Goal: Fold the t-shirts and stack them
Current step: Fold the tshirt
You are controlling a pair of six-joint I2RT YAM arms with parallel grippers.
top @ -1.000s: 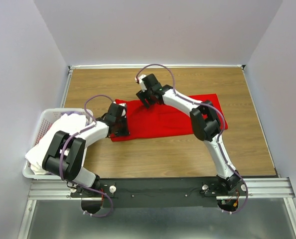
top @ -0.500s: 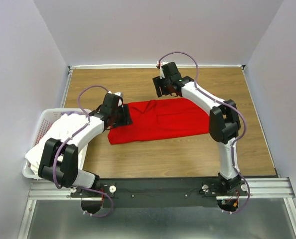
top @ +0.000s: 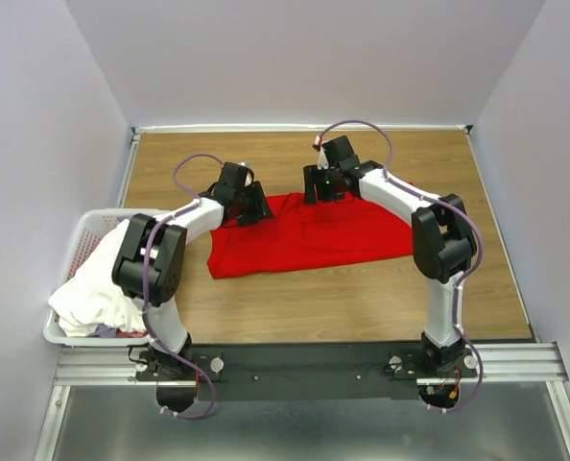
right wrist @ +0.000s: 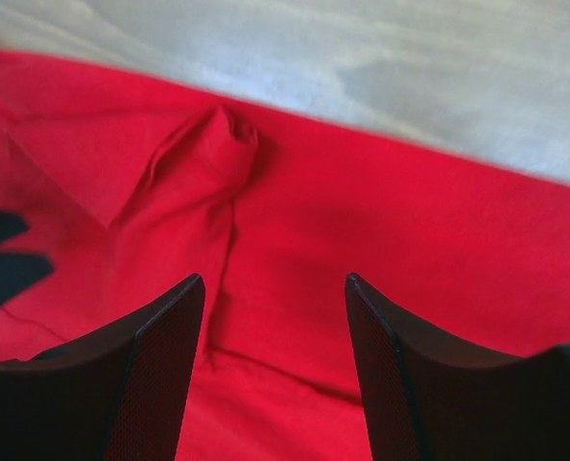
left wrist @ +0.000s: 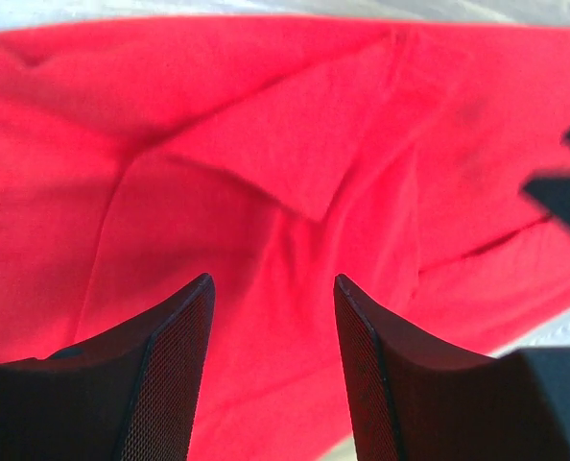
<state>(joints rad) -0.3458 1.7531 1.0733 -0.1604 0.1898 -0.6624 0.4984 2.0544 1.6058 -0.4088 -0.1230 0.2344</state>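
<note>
A bright red t-shirt (top: 309, 235) lies spread on the wooden table, folded into a wide strip. It fills the left wrist view (left wrist: 266, 163) and most of the right wrist view (right wrist: 362, 250). My left gripper (top: 254, 208) hovers over the shirt's far left corner, jaws open and empty (left wrist: 271, 288). My right gripper (top: 323, 187) hovers over the shirt's far edge near the middle, jaws open and empty (right wrist: 273, 288). White t-shirts (top: 98, 283) are heaped in the basket at the left.
A white plastic laundry basket (top: 83, 230) stands at the table's left edge. Bare wooden table (top: 439, 163) lies beyond and to the right of the shirt. Grey walls enclose the table on three sides.
The left gripper has moved from the left end of the shirt to its far left corner, the right one only a little along the far edge. The red shirt has been drawn a little leftward and reshaped.
</note>
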